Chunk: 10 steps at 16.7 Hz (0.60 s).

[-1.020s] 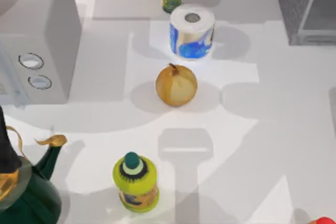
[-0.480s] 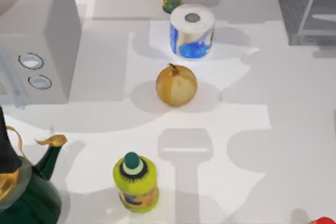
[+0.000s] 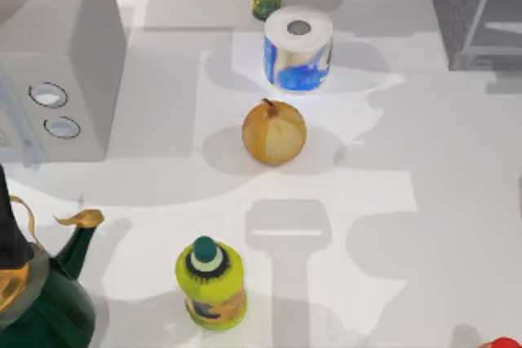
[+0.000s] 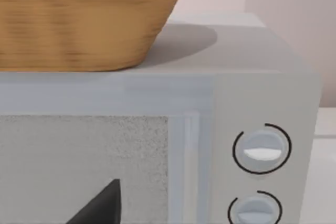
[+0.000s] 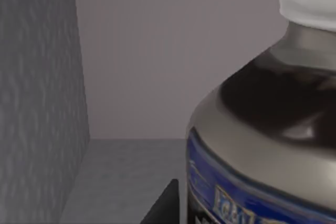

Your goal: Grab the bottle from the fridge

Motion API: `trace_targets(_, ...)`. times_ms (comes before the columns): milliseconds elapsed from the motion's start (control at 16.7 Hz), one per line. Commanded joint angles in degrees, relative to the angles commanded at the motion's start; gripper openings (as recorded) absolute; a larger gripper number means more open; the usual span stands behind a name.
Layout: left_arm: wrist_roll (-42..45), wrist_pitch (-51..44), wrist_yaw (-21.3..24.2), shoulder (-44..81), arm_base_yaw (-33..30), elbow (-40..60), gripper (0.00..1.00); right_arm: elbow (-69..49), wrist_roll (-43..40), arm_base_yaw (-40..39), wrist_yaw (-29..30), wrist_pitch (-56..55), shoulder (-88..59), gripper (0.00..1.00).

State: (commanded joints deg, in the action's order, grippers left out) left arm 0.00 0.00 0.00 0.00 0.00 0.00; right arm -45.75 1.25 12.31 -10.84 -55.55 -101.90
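R wrist cam sits very close to the small bottle with white cap, dark grey shoulder and blue-marked body (image 5: pixel 262 145), cut off at frame edge, standing upright, cap up, inside the dark grey speckled fridge (image 5: pixel 37 77). Can't tell the state of either gripper's fingers. L wrist cam faces white box with round dials (image 4: pixel 262 150).

The bottle (image 5: pixel 262 129) — white cap, dark shoulder, blue-marked label — stands upright inside the grey speckled fridge (image 3: pixel 469 6).
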Motion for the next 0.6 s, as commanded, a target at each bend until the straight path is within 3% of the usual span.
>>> trace_targets(300,0.0,0.0,0.0,0.0,0.0,0.0,1.00,6.7,-0.1,-1.9,1.5,8.1,15.2,0.00)
trace_targets(600,0.0,0.0,0.0,0.0,0.0,0.0,1.00,18.0,-0.4,-4.9,4.1,21.8,42.5,0.00)
